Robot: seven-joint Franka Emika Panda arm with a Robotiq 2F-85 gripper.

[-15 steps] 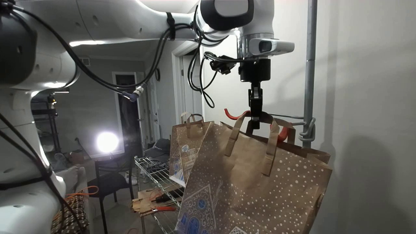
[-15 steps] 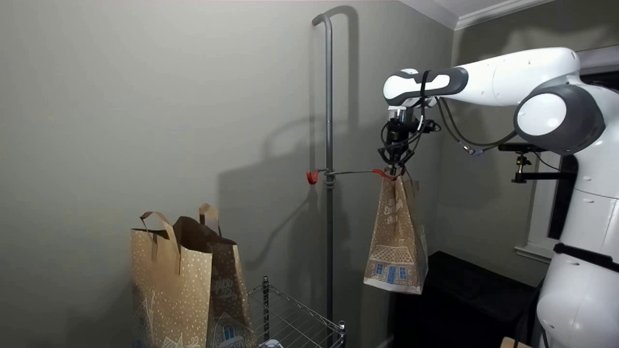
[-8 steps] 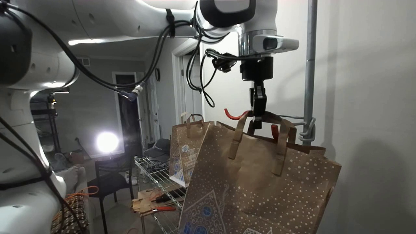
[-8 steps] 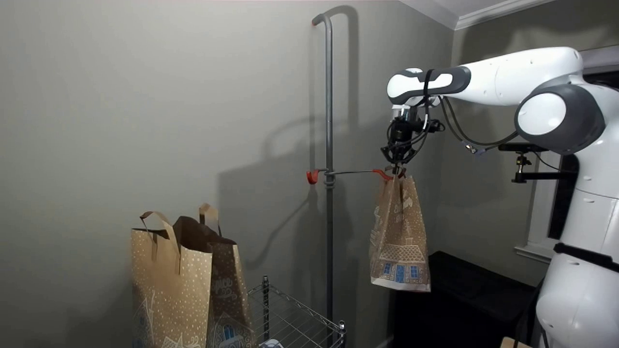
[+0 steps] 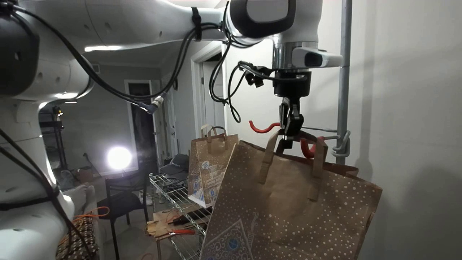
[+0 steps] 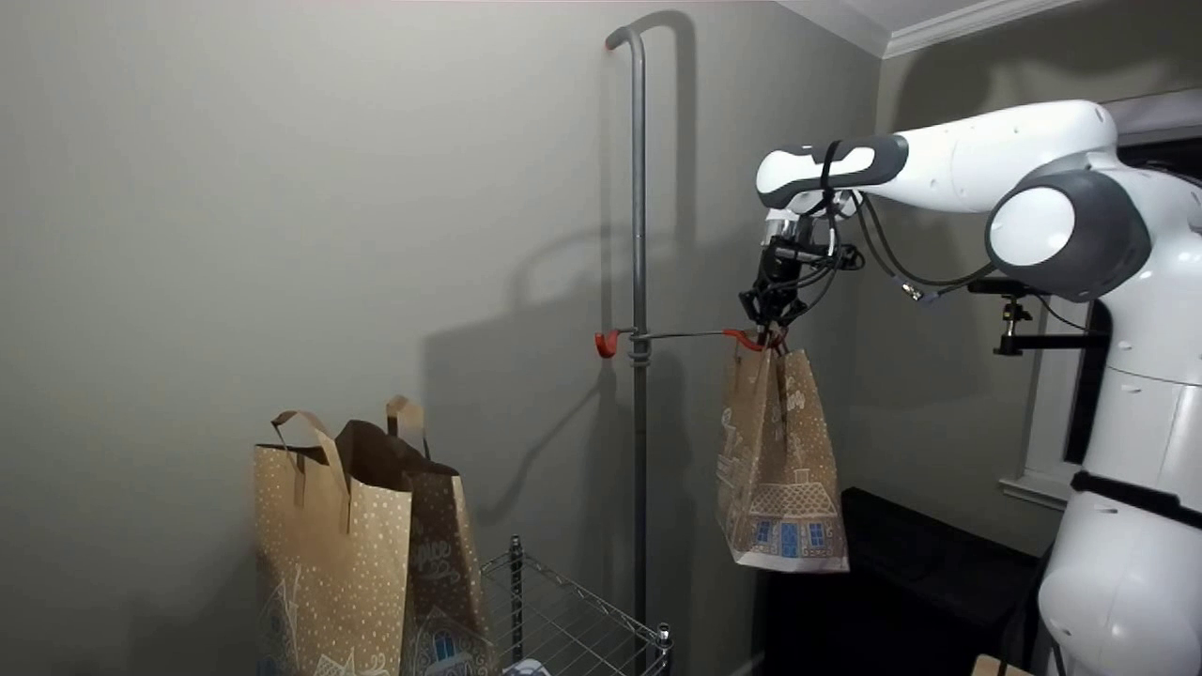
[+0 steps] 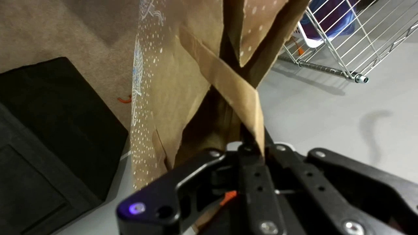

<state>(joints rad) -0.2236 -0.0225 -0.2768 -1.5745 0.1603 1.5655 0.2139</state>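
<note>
my pincer (image 5: 287,142) is clamped on a flat paper handle (image 7: 230,85). the white-dotted brown paper bag (image 5: 292,204) hangs tilted right beneath me.

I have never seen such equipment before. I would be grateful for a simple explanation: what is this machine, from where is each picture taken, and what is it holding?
The machine is a white robot arm with a black gripper, for grasping, at the end. The two wide views are taken from outside the robot, from different places; the close view is taken from its wrist, looking past the gripper. The gripper is closed on a handle of a brown paper bag, which hangs tilted, close to a red hook fixed to a grey pole. Whether the hook also bears weight, I cannot tell. A wire shelf carries a second paper bag and, next to it, a dark cap.
</note>
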